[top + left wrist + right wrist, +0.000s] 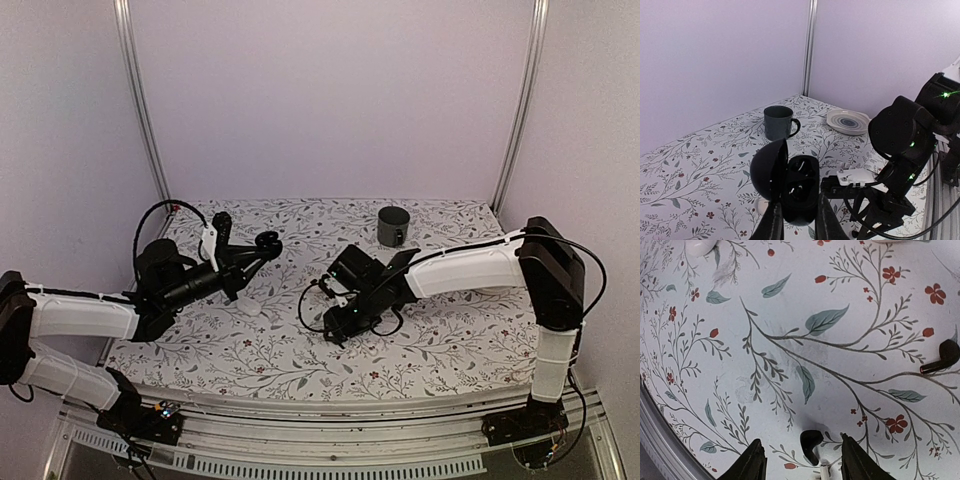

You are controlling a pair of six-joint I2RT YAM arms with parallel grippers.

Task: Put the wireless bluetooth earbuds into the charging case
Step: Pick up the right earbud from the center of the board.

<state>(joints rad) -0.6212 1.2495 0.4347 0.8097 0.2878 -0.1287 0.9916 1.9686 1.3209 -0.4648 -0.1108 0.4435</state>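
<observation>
Left hand (799, 225) is clamped on the open charging case (802, 190), holding it up off the surface (790, 340) with the lid tipped back; right hand (802, 452) has its fingers apart, straddling one black earbud (811, 440) lying on the floral print; the other earbud (940, 356) lies well off to the side. Main risk imo: that nub is tiny and rounded, so an off-centre pinch could squirt it away; the raised lid might also crowd the drop-in. Can't tell if the case's dark wells are empty; from the top camera neither earbud is visible.
</observation>
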